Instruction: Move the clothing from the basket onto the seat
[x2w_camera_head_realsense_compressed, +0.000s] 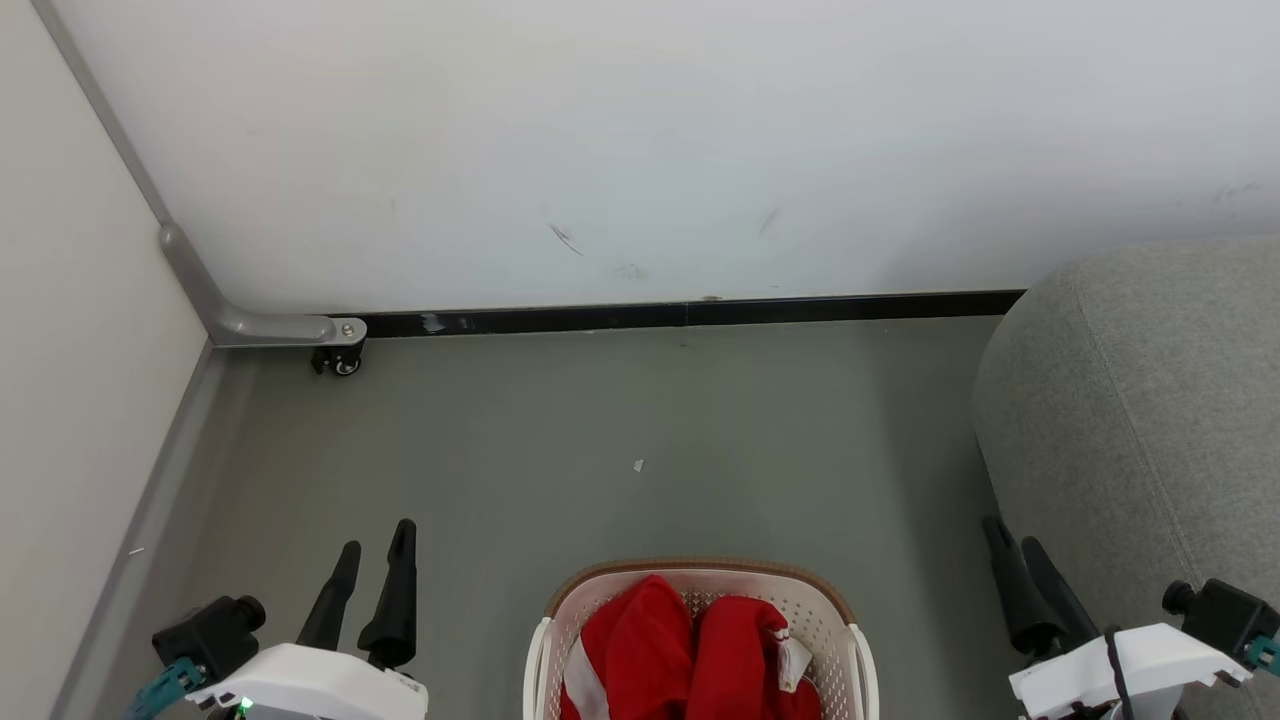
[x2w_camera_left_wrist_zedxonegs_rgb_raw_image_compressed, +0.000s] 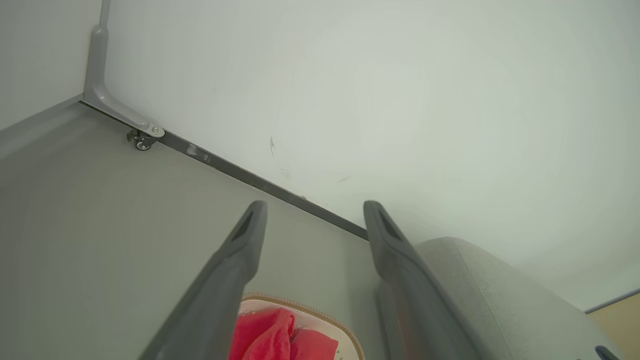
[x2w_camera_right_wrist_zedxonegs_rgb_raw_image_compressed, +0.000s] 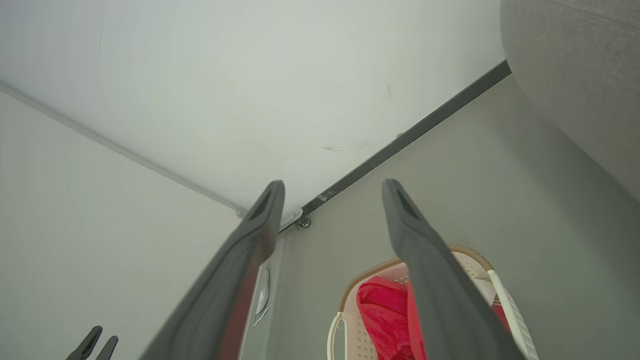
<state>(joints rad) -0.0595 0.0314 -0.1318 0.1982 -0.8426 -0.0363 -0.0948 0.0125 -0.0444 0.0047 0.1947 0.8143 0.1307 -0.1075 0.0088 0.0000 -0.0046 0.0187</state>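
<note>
Red clothing (x2w_camera_head_realsense_compressed: 690, 645) with a white trim band lies bunched in the cream basket (x2w_camera_head_realsense_compressed: 845, 610), which stands on the floor at the bottom centre of the head view. The grey seat (x2w_camera_head_realsense_compressed: 1150, 400) rises at the right. My left gripper (x2w_camera_head_realsense_compressed: 377, 545) hangs open over the floor left of the basket, nothing between its fingers. My right gripper (x2w_camera_head_realsense_compressed: 1010, 535) is open too, beside the seat's front edge, right of the basket. The left wrist view has the clothing (x2w_camera_left_wrist_zedxonegs_rgb_raw_image_compressed: 270, 337), basket rim (x2w_camera_left_wrist_zedxonegs_rgb_raw_image_compressed: 320, 310) and seat (x2w_camera_left_wrist_zedxonegs_rgb_raw_image_compressed: 490, 290); the right wrist view has the clothing (x2w_camera_right_wrist_zedxonegs_rgb_raw_image_compressed: 382, 310) and basket (x2w_camera_right_wrist_zedxonegs_rgb_raw_image_compressed: 475, 252).
A white wall (x2w_camera_head_realsense_compressed: 640, 150) with a black skirting strip (x2w_camera_head_realsense_compressed: 680, 315) closes the far side. At the left a pale panel (x2w_camera_head_realsense_compressed: 70, 400) stands on a grey foot with a small caster (x2w_camera_head_realsense_compressed: 343, 362). Grey floor (x2w_camera_head_realsense_compressed: 600, 450) stretches between wall and basket.
</note>
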